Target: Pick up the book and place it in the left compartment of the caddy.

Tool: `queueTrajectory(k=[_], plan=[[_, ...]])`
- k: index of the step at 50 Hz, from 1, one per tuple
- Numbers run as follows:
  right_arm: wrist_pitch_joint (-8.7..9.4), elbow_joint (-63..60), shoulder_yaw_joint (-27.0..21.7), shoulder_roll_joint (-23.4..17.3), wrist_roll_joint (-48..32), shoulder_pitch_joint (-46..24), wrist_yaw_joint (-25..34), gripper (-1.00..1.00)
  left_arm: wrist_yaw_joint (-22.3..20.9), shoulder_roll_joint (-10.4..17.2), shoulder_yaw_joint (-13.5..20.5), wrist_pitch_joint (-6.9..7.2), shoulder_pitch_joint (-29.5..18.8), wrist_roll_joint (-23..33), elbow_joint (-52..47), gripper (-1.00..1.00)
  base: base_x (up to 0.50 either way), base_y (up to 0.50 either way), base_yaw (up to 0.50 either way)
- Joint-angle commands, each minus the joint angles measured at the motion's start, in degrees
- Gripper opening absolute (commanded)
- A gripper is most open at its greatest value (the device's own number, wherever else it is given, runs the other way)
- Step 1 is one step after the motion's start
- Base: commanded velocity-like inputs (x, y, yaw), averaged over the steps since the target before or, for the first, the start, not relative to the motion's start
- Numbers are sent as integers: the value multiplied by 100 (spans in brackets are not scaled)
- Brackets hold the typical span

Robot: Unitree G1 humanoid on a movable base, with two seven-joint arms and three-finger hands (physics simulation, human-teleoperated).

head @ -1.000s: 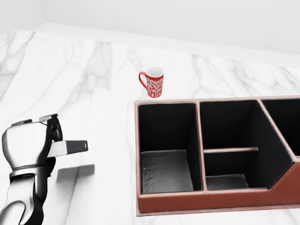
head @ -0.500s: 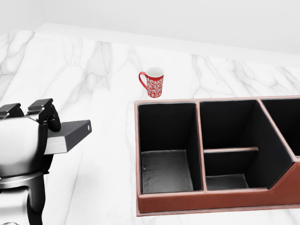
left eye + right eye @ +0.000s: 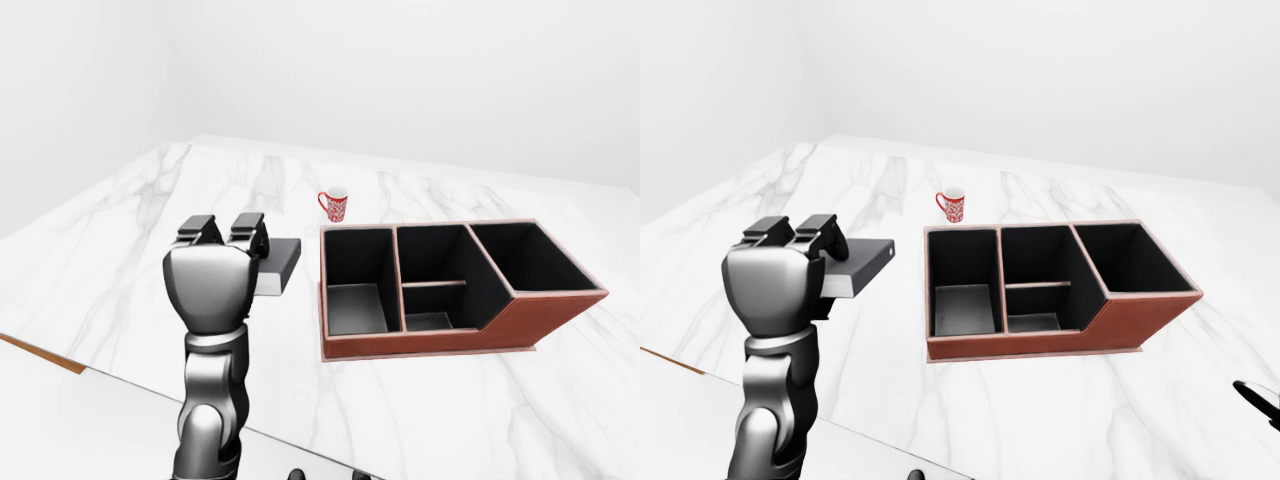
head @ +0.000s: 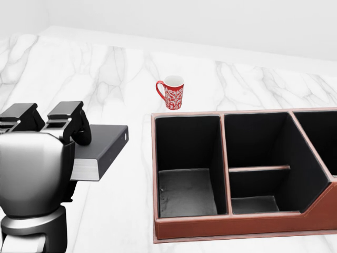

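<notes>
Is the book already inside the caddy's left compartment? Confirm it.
No. The left hand holds the book left of the caddy, whose left compartment is empty.

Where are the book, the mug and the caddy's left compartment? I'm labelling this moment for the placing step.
book [image 4: 105, 141]: head view, on its dark cover.
mug [image 4: 174, 96]: head view, on its red patterned side.
left compartment [image 4: 187, 192]: head view, on its bare floor.

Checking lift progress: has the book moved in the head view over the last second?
Yes. The book, gripped by the left robot hand, has risen and shifted right toward the caddy, which stayed put.
</notes>
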Motion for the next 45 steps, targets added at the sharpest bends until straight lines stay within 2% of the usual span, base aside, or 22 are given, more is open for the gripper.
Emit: queueTrajectory(k=[1,13,24,26,31,33,34,35,39,40,43,44,45], plan=[[0,-60,-14,4,25,17,9,100,-140,-302,-470,0,-53,503,-546,-100,0,0,0],[0,-85,-15,32,2,14,20,100,-184,-474,-1033,0,131,864,-675,-100,0,0,0],[0,-47,8,30,-8,11,28,100,-218,-538,-1314,0,205,1041,-711,-100,0,0,0],[0,-70,-2,37,-10,21,35,100,-144,-554,-1639,0,306,1203,-745,-100,0,0,0],[0,-42,3,31,-30,2,41,100,-52,-549,-1938,0,441,1373,-780,-100,0,0,0],[0,-10,15,23,-36,-7,44,100,-23,-523,-2056,-64,506,1366,-824,-100,0,0,0],[0,-6,16,22,-36,-5,44,100,-11,-530,-2085,-47,537,1387,-823,-100,0,0,0],[0,-5,16,18,-29,-4,43,100,-18,-499,-2166,-118,583,1295,-789,-100,0,0,0],[0,-50,6,12,-22,17,26,100,130,-462,-2299,-110,676,1382,-706,-100,0,0,0],[0,-14,24,17,-67,8,38,100,150,-419,-2348,-161,701,1359,-665,-100,0,0,0],[0,25,46,28,-120,-4,53,100,247,-414,-2397,-132,751,1346,-582,-100,0,0,0],[0,-20,36,28,-103,11,39,100,304,-359,-2447,-215,793,1186,-531,-100,0,0,0],[0,-13,40,30,-116,5,42,100,399,-336,-2512,-199,863,1235,-546,-100,0,0,0]])
